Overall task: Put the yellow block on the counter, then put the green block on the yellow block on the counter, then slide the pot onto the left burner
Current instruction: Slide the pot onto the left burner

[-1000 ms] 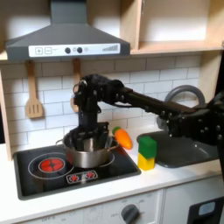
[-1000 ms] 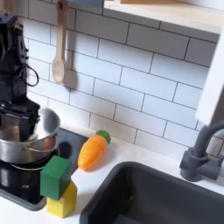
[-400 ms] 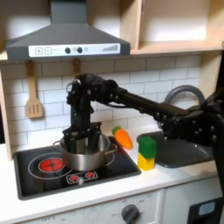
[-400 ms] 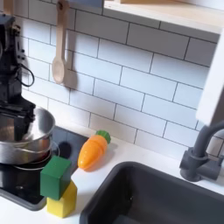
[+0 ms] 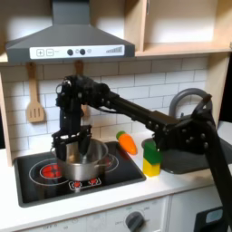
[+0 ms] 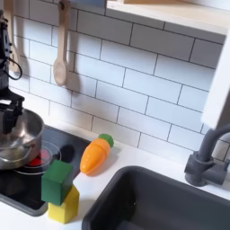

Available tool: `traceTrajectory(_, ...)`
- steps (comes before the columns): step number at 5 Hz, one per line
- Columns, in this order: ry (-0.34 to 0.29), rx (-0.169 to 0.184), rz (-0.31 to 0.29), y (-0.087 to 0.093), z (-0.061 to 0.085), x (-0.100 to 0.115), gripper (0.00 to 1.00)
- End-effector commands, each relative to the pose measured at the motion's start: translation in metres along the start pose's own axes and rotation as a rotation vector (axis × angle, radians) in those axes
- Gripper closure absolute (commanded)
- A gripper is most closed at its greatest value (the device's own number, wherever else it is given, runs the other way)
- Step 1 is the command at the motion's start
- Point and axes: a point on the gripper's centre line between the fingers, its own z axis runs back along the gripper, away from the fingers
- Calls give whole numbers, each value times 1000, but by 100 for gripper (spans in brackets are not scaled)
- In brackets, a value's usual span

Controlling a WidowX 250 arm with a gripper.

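First exterior view, left to right: the left burner [image 5: 52, 169], a circle of red concentric rings printed on the glossy black cooktop glass [image 5: 36, 186], lay partly bare. Just beside it sat the shiny round stainless-steel pot [image 5: 80, 165], overlapping the burner's right edge but not centred on it. The black gripper [image 5: 72, 148] reached down at the pot's rim, one of its fingers [image 5: 83, 147] inside the pot; whether the fingers pinched the rim I cannot tell. Further right an orange carrot-shaped toy with a green tip [image 5: 127, 142] lay at the cooktop's back corner. Beyond it, on the smooth off-white worktop [image 5: 172, 185], the bright green rectangular block [image 5: 151, 149] stood on the bright yellow rectangular block [image 5: 150, 166].

The slide looked part done. With a loose hold, the rim could slip free and leave the pot short, or a tilted push could tip it. The long arm [image 5: 136, 113] crossed above the stack; a low sweep might topple it.
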Motion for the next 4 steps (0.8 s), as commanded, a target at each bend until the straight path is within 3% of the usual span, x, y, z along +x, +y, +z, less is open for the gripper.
traceTrajectory(1, 4, 9, 44, 16, 0, 8, 0)
traceTrajectory(4, -2, 10, 61, 24, 1, 13, 0)
